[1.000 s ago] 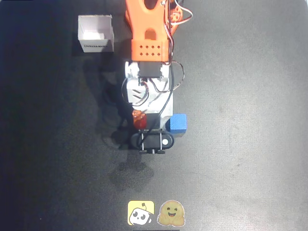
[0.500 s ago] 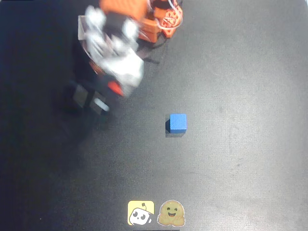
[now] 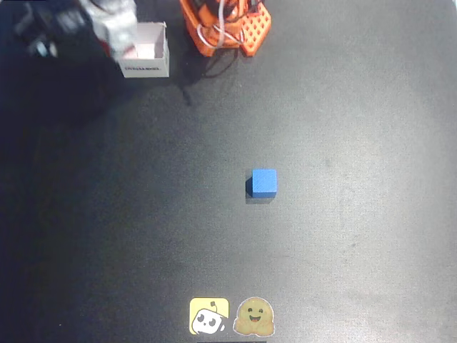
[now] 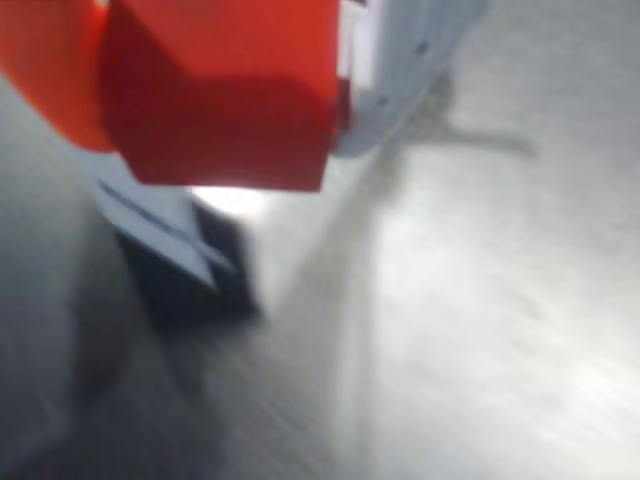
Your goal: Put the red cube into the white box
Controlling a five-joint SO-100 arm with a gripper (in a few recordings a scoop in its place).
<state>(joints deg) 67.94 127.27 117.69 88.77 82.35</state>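
In the wrist view the red cube [image 4: 225, 90] sits at the top left, with my gripper [image 4: 215, 95] shut on it between an orange finger [image 4: 50, 70] and a white finger [image 4: 400, 70]. From overhead, my gripper [image 3: 107, 28] is a motion-blurred white and dark shape in the top left corner. It hangs over the left edge of the white box [image 3: 146, 63], which stands upright with dark print on its near side. The arm's body hides the cube in the overhead view.
A blue cube [image 3: 264, 182] lies alone near the middle of the dark table. The arm's orange base [image 3: 225, 25] stands at the top centre, right of the box. Two stickers [image 3: 208, 316] [image 3: 254, 316] sit at the front edge.
The arm lifted the red cube from beside the blue cube and swung it up and left, from the table's middle to over the white box. The blue cube stayed put.
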